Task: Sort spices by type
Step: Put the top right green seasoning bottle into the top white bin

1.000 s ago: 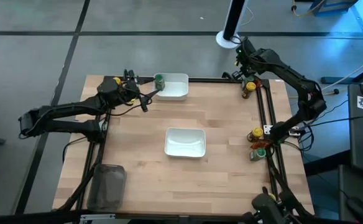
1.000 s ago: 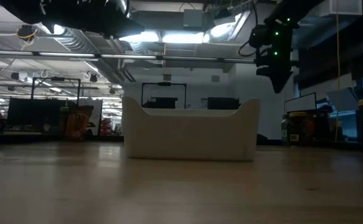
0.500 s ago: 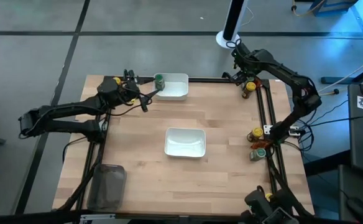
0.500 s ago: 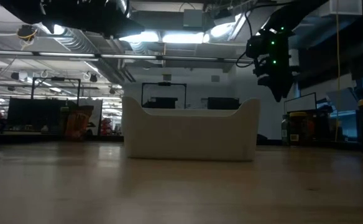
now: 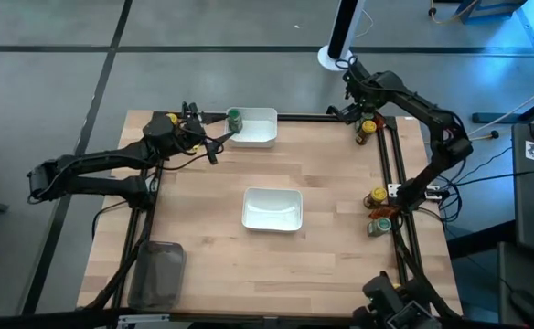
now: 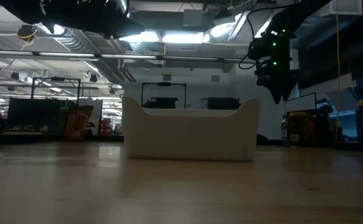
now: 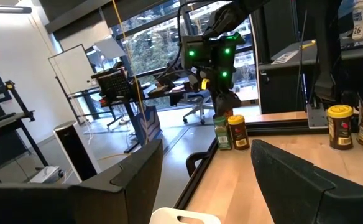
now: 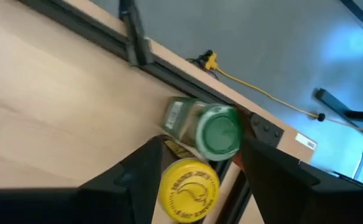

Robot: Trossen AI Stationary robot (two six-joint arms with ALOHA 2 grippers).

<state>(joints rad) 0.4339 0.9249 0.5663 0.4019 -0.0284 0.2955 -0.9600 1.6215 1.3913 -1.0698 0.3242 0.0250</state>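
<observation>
Tabletop's far right corner: right hand [image 5: 362, 111] released over jars [image 5: 368, 127]; left hand [image 5: 223, 137] spread.

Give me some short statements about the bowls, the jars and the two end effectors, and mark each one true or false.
1. Two white rectangular bowls are on the table: one at the far edge, one in the middle. True.
2. A green-capped jar stands at the far bowl's left end. True.
3. The right end effector is at the near right corner. False: it is over the jars at the far right corner.
4. The left end effector is shut. False: it is open, beside the far bowl.
5. A clear grey tray lies at the near left corner. True.
</observation>
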